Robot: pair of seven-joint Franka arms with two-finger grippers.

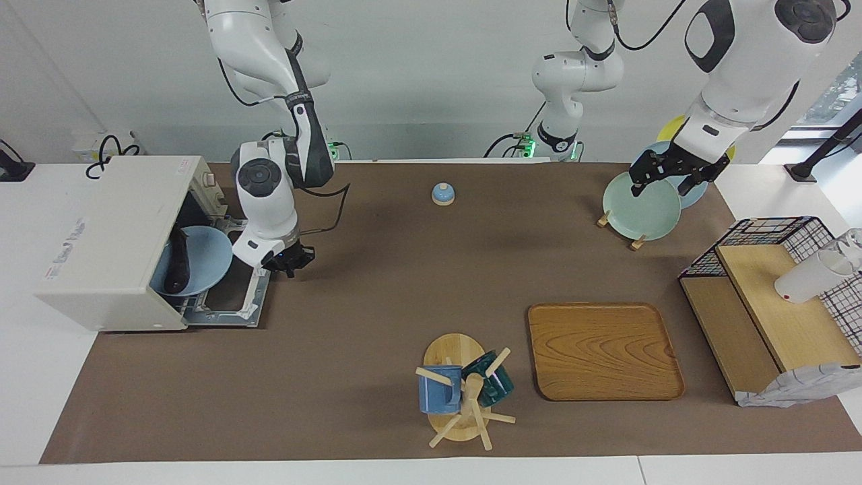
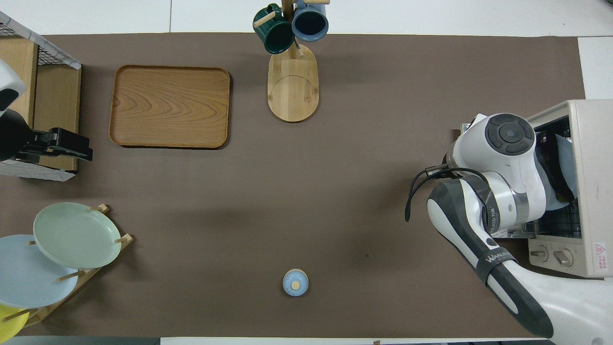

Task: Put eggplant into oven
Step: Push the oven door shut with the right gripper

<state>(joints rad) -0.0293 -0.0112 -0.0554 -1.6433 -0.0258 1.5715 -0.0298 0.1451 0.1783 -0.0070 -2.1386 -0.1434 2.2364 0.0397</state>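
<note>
The cream-white oven [image 1: 108, 229] stands at the right arm's end of the table with its door [image 1: 225, 306] dropped open. The dark eggplant [image 1: 177, 264] lies on a blue plate [image 1: 205, 259] that sits in the oven's mouth on the rack. In the overhead view the eggplant [image 2: 555, 163] shows inside the oven [image 2: 594, 182], partly covered by the right arm. My right gripper [image 1: 288, 259] hangs empty just over the edge of the open door, apart from the plate. My left gripper [image 1: 663, 180] waits open and empty in the air beside the wire-and-wood shelf; it also shows in the overhead view [image 2: 67, 146].
A small blue bell [image 1: 442, 194] sits mid-table near the robots. A rack with a green plate [image 1: 640, 205] stands at the left arm's end, beside a wire-and-wood shelf [image 1: 774, 289]. A wooden tray [image 1: 603, 350] and a mug tree [image 1: 465, 387] lie farther out.
</note>
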